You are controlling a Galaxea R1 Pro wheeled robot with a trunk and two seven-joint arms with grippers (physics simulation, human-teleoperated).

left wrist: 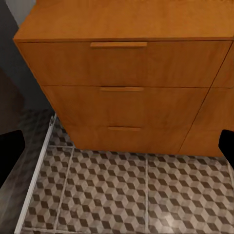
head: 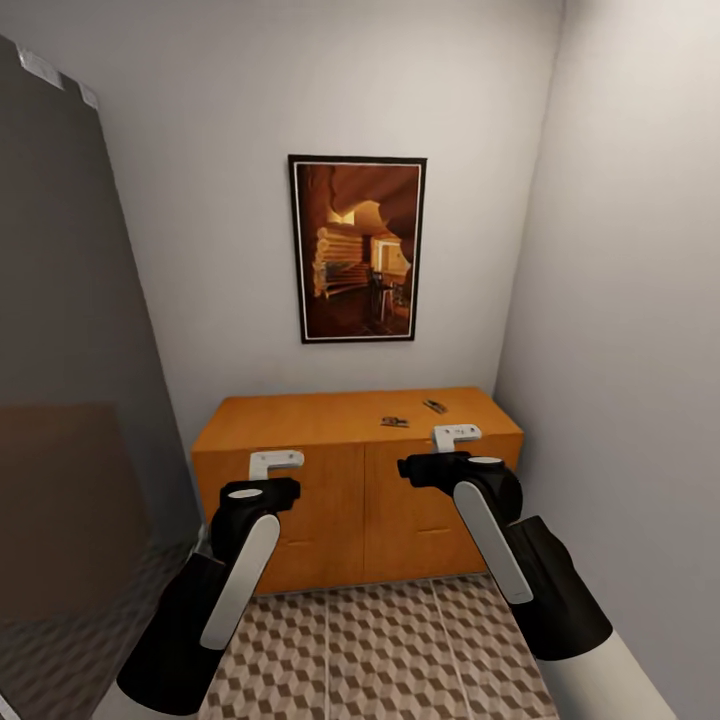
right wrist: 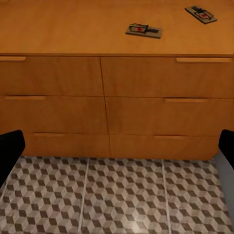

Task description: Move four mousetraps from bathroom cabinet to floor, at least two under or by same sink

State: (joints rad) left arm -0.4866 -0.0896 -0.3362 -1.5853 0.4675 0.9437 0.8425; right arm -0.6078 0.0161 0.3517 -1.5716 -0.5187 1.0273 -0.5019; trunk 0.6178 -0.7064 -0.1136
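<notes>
The cabinet [head: 300, 425] is a low orange-brown chest against the back wall, its drawers shut. Two mousetraps lie on its top toward the right: one [head: 394, 422] nearer the front edge, also in the right wrist view [right wrist: 143, 30], and one [head: 435, 406] farther back, likewise in that view [right wrist: 201, 14]. My left gripper [head: 276, 463] hovers open in front of the left drawers [left wrist: 118, 63], holding nothing. My right gripper [head: 457, 436] is open and empty well short of the front edge, still some way from the traps. The cube-patterned bathroom floor [head: 380, 650] lies below. The sink is out of view.
A smoked glass panel [head: 70, 400] runs along the left, with a metal rail [left wrist: 36, 170] at the floor. A framed log-cabin picture [head: 357, 248] hangs above the chest. A plain wall [head: 630, 350] closes the right side, leaving a narrow aisle.
</notes>
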